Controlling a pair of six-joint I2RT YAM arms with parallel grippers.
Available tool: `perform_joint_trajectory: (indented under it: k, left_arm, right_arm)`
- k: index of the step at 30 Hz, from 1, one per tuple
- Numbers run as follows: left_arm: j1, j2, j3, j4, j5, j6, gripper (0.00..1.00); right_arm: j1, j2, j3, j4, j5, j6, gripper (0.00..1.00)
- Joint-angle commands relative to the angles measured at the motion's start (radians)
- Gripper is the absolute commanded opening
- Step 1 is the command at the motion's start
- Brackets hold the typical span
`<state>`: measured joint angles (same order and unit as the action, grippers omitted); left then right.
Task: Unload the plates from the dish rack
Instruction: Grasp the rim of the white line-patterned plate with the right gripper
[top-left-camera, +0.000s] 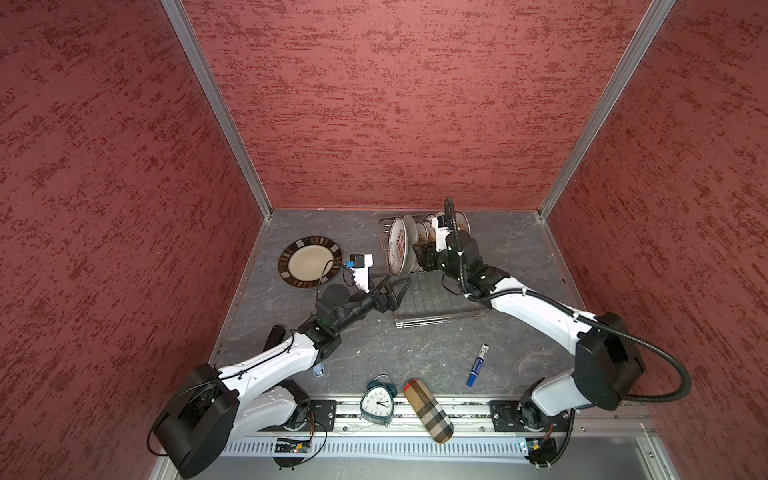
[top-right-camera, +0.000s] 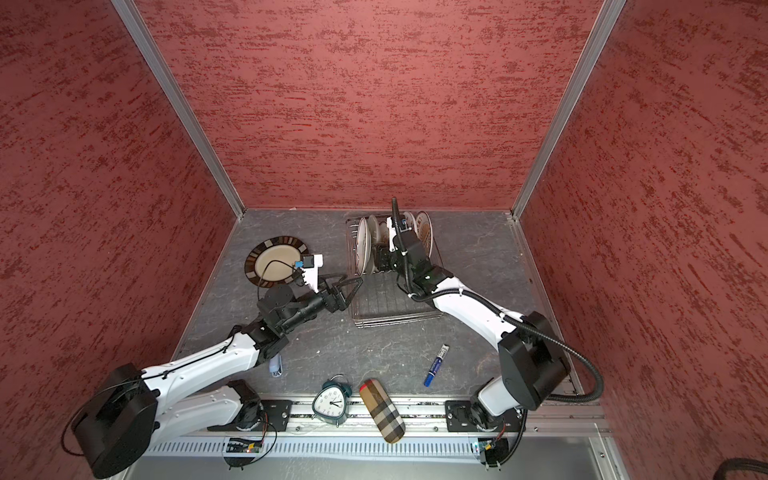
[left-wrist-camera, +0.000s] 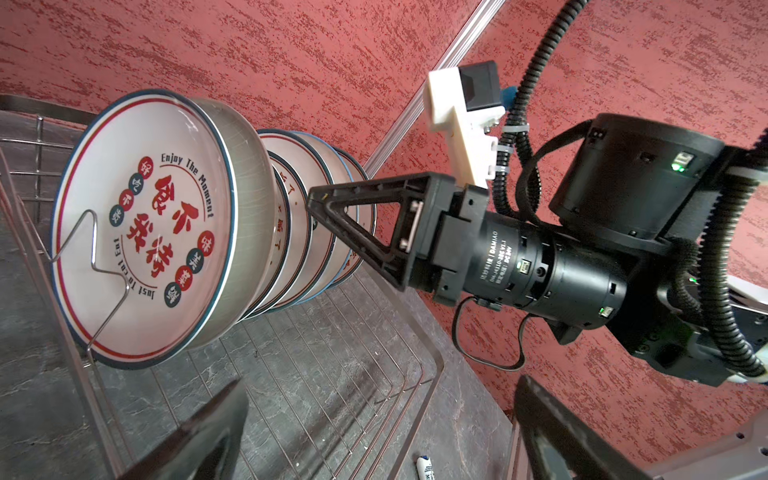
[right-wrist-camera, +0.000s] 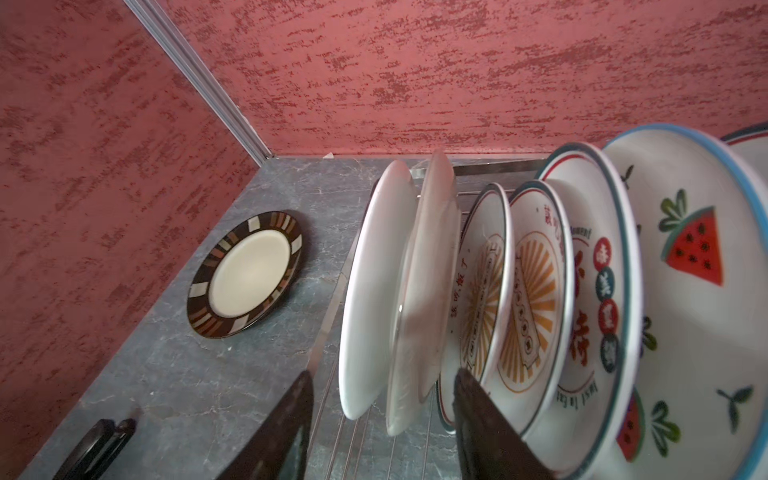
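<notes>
Logged the dish rack (top-left-camera: 436, 321) at 1 o'clock on the surface (top-left-camera: 415, 357) in a top view. Counted several plates on edge in its pronged far end, lined up from 9 to 3 o'clock, faces toward 9. Found one striped-rim plate (top-left-camera: 310, 262) lying flat on the surface at 10 o'clock, well apart from the rack.

Placed the right claw (right-wrist-camera: 382, 374) at the 9 o'clock end of that row, reaching in from 5 o'clock. Saw its jaws part-way apart, straddling the near rims of two plates: the red-character plate (right-wrist-camera: 374, 291), white back toward the wrist camera, and the grey-white plate (right-wrist-camera: 428, 270) just behind it. Saw a gap beside the outer finger, nothing clamped as far as visible. Cannot tell whether the inner finger (right-wrist-camera: 486, 415) touches the sunburst plate (right-wrist-camera: 482, 291).

Found the left claw (top-left-camera: 400, 296) spread wide and empty, hovering at the rack's 9 o'clock edge.

Judged the right arm nearer. Expect to need closure along the 9–3 line onto one rim only. Flagged the risk of pinching two plates together.
</notes>
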<state>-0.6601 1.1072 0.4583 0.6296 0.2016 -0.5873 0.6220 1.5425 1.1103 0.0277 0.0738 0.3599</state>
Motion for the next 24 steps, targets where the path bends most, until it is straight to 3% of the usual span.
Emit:
perform_joint_trajectory:
  k: [1, 5, 15, 24]
  left_arm:
    - [0.011, -0.024, -0.013, -0.003, -0.020, 0.009, 0.99]
    - [0.018, -0.031, -0.014, -0.022, -0.027, 0.028, 1.00]
    - [0.028, -0.023, -0.021, -0.040, -0.021, 0.024, 0.99]
    - [0.071, -0.123, -0.042, -0.135, -0.043, 0.045, 0.99]
  right_arm:
    - [0.009, 0.040, 0.066, -0.056, 0.081, 0.002, 0.49]
    - [0.034, 0.094, 0.115, -0.080, 0.172, -0.005, 0.37]
    - [0.077, 0.237, 0.258, -0.182, 0.415, 0.016, 0.30]
    - [0.089, 0.319, 0.326, -0.207, 0.504, 0.028, 0.24]
